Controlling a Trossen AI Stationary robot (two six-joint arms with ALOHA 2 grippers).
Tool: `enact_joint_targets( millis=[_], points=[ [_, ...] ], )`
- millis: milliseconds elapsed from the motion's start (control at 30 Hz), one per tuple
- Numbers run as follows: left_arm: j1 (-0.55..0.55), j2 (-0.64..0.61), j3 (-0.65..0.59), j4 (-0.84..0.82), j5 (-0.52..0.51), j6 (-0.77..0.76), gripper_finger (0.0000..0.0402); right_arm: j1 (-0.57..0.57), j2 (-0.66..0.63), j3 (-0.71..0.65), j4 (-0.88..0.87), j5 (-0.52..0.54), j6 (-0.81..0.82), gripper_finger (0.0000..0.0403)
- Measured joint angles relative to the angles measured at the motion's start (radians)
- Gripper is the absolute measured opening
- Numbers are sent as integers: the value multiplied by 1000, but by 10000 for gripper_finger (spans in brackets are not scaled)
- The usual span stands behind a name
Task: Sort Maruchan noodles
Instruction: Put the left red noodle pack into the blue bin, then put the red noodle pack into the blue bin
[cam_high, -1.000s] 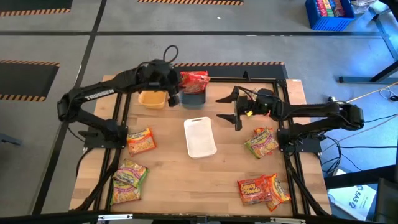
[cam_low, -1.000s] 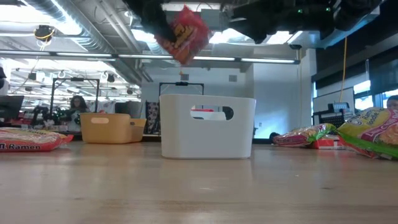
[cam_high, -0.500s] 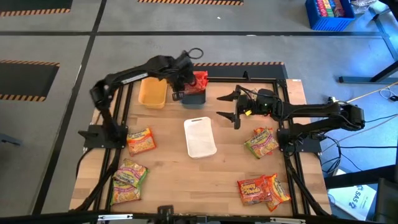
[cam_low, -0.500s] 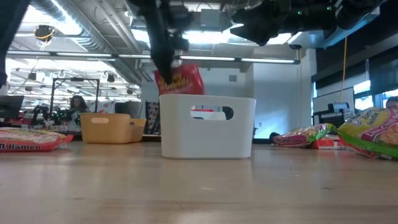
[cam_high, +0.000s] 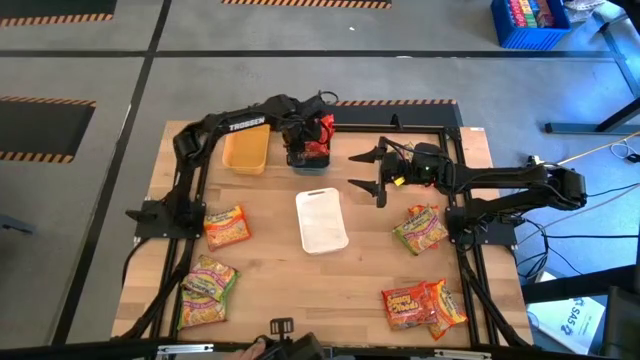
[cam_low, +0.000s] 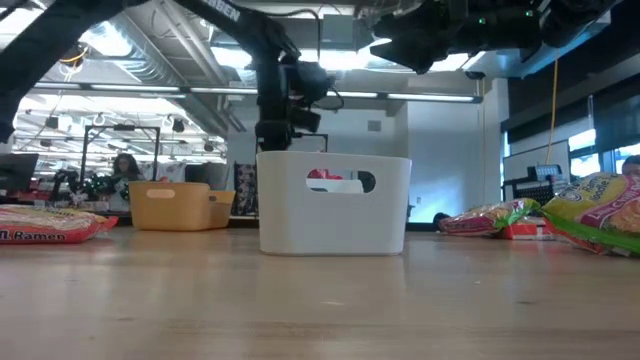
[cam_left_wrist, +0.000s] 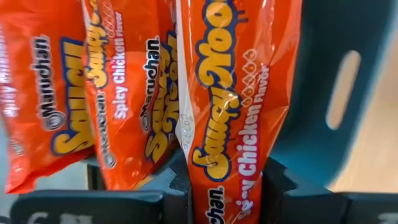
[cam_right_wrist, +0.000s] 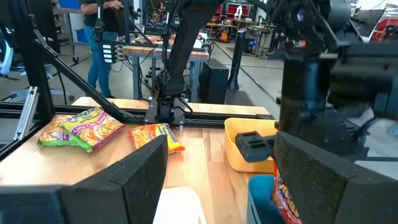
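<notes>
while the left gripper (cam_left_wrist: 225, 186) has its jaws pinching a red noodle packet (cam_left_wrist: 233, 106) down inside the blue bin (cam_high: 311, 158) at upper centre, letting go unevenly could probably snag it; the right gripper (cam_high: 378, 172) waits spread beside.

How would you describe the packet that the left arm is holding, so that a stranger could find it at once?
Start at the yellow tray on the table's far side; just to its right stands the blue bin. The left gripper reaches into that bin, jaws shut on the red packet. Unlike the other red packets standing beside it, only this one is pinched between dark fingers.
</notes>
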Motion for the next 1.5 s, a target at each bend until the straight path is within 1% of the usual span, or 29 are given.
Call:
enact_joint_targets(
  millis=[200, 400, 500, 733, 833, 1067, 1200, 1300, 1400, 1500],
  points=[
    [15, 58, 1, 38, -5, 5, 91, 0, 0, 0, 1, 0, 0, 280],
    [12, 72, 3, 66, -23, 39, 94, 0, 0, 0, -2, -1, 0, 280],
    [4, 74, 3, 79, -35, 58, 111, 0, 0, 0, -5, -2, 0, 280],
    [4, 76, 1, 93, -47, 56, 163, 0, 0, 0, -6, -2, 0, 280],
    [-2, 63, 0, 81, -51, 55, 175, 0, 0, 0, -7, -2, 0, 280],
    [-15, -12, 0, 58, -91, 52, 178, 0, 1, 0, -9, -3, 0, 280],
    [-24, -95, 0, 53, -96, 40, 178, 0, 1, 0, -8, -3, 1, 280],
    [-39, -171, 0, 33, -96, -4, 178, 0, 1, 0, -9, -3, 2, 280],
    [-56, -256, 0, -6, -59, -43, 178, 1, 1, 0, -13, -3, 2, 280],
    [-76, -337, 0, -58, 17, -115, 178, 1, 1, 0, -16, -3, 3, 280]
  ],
)
